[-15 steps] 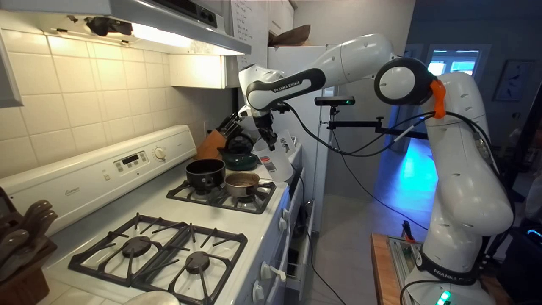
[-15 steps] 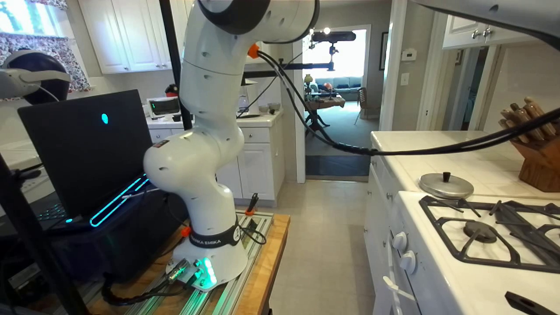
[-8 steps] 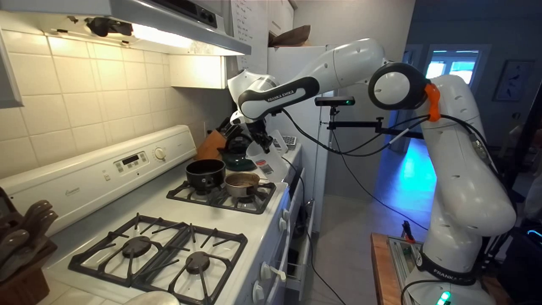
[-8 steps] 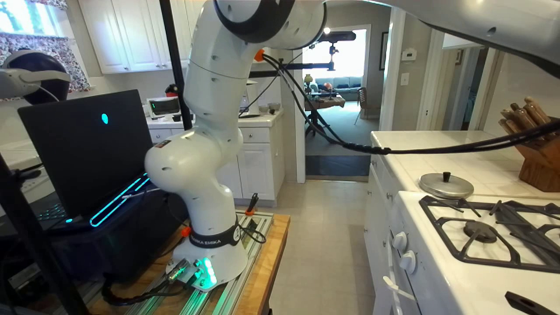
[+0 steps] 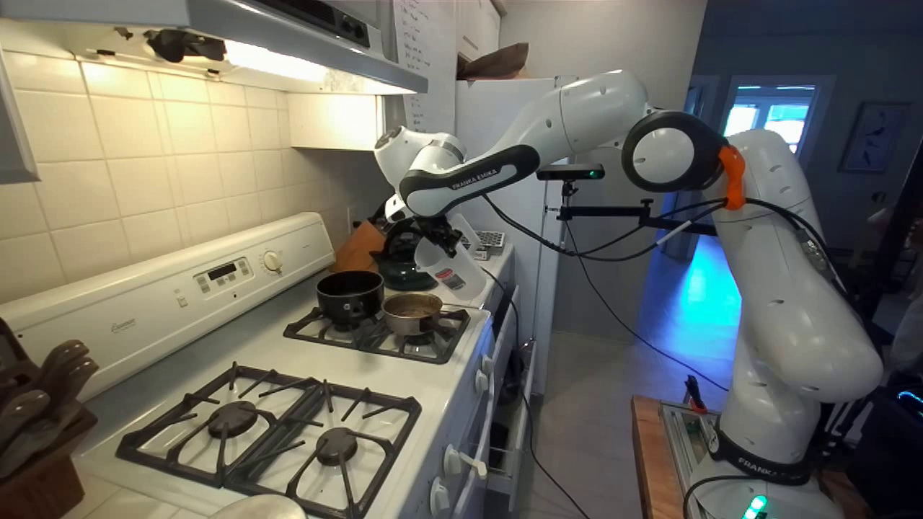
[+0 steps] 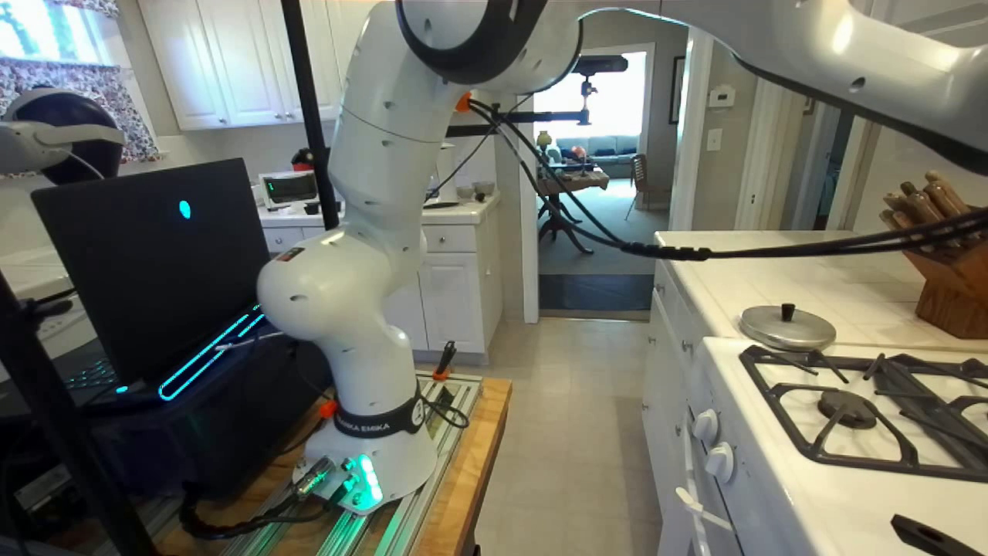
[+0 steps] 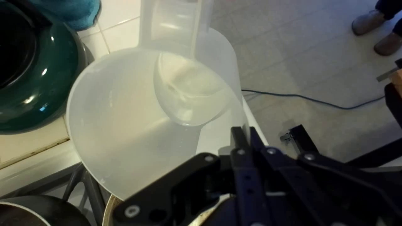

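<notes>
Pitcher [image 7: 125, 125], its rim pinched by the end effector [image 7: 246, 131], filled the centre-left of the wrist view, which alone showed shoes [image 7: 368, 22] at upper right, while only an exterior view showed the pitcher's red-marked label [image 5: 447, 276].

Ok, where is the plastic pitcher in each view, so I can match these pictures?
In an exterior view: the tilted pitcher is near the center.
In an exterior view with the laptop: not in it.
Wrist view: large, left of center, its rim pinched between the fingers.
Shared landmark: the white stove, in all three views; lower left in the wrist view.
</notes>
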Robot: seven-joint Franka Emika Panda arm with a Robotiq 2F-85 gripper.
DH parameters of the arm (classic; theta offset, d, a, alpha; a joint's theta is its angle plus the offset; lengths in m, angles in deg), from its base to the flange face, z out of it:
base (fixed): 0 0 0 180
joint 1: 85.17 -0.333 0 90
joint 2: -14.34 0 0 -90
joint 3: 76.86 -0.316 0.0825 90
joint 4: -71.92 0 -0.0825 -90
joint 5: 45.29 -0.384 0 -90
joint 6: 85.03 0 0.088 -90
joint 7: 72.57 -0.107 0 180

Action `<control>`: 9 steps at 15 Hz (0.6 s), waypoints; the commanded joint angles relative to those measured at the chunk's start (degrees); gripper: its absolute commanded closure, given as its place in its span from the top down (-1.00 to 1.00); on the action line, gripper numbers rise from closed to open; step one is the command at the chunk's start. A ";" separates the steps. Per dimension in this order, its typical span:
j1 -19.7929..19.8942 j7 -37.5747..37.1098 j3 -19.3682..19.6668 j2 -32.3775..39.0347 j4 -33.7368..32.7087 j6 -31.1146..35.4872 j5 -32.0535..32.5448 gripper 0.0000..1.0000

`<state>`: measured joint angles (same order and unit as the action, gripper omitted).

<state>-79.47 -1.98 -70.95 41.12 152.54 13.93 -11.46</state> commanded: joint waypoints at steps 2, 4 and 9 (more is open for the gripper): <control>-1.29 4.52 0.11 0.67 -1.27 -1.59 6.53 -0.98; -1.62 5.78 0.02 0.85 -1.05 -1.55 8.39 -0.98; -2.59 8.26 -0.21 1.57 -0.30 -1.43 12.74 -0.98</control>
<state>-81.23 4.35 -70.98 42.35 152.69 13.91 -3.07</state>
